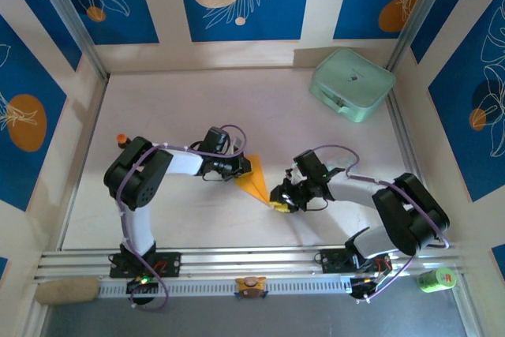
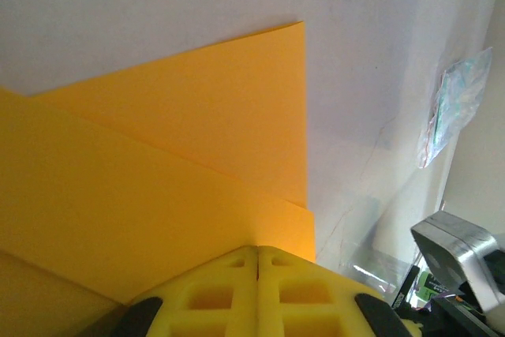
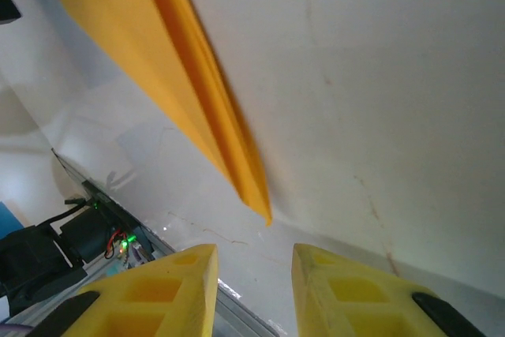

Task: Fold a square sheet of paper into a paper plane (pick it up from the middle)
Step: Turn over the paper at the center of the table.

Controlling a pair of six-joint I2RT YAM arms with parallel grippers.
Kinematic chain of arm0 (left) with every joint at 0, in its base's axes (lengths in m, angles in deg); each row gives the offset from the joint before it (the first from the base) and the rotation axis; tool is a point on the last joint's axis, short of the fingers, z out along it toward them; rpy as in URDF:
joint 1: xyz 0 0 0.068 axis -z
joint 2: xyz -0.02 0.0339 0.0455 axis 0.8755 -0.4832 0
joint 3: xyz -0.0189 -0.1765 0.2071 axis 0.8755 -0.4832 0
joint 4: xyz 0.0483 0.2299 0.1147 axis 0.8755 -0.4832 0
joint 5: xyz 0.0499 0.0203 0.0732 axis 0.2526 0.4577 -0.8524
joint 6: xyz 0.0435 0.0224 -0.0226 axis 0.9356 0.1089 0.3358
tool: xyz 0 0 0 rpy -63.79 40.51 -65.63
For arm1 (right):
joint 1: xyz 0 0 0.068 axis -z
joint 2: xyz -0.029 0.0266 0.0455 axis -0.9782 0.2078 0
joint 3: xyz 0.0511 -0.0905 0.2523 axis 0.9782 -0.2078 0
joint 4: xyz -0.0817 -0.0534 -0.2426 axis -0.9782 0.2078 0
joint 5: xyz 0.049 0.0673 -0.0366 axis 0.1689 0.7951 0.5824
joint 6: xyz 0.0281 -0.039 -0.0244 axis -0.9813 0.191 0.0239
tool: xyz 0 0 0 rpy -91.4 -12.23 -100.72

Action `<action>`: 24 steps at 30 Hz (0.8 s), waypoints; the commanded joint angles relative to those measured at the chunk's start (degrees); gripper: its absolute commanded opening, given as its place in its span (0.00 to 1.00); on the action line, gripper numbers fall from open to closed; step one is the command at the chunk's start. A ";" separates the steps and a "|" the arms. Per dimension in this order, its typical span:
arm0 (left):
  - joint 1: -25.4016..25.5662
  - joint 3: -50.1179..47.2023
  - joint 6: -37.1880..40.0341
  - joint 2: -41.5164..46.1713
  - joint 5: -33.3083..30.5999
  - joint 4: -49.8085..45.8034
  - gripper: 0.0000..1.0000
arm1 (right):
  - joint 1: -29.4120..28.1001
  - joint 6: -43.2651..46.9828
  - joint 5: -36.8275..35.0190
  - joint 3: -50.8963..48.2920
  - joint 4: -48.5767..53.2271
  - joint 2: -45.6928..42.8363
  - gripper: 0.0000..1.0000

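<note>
The orange-yellow paper plane [image 1: 256,181] is a folded, pointed shape lying at mid-table between the two arms. My left gripper [image 1: 239,168] is shut on its wide end. In the left wrist view the yellow fingers [image 2: 258,254] meet on the layered paper [image 2: 181,147], which spreads away from them. In the right wrist view the paper narrows to a slim ridged dart [image 3: 197,92], and its tip hangs just beyond my right gripper [image 3: 254,262]. That gripper [image 1: 281,201] is open, with nothing between its fingers.
A mint-green rounded case [image 1: 352,84] sits at the back right corner. A small orange-capped bottle [image 1: 122,139] stands behind the left arm's shoulder. The metal rail [image 1: 252,262] runs along the near edge, with a green can [image 1: 435,278] at its right end.
</note>
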State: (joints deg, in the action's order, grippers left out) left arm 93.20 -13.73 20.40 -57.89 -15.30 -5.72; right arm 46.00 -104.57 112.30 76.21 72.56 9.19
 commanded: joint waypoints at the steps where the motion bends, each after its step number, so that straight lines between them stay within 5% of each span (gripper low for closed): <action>1: -0.90 -1.76 -0.50 -0.54 -2.98 -2.93 0.00 | -0.38 -1.13 1.05 1.22 0.84 1.94 0.31; 24: -0.90 -1.67 -0.15 0.07 -2.96 -3.11 0.00 | 0.06 -2.09 2.14 3.14 -11.42 6.16 0.30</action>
State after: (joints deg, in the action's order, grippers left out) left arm 93.18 -13.73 19.99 -57.87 -15.30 -5.66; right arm 45.78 -106.87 112.98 78.02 62.46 14.66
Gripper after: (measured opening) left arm 0.064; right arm 0.300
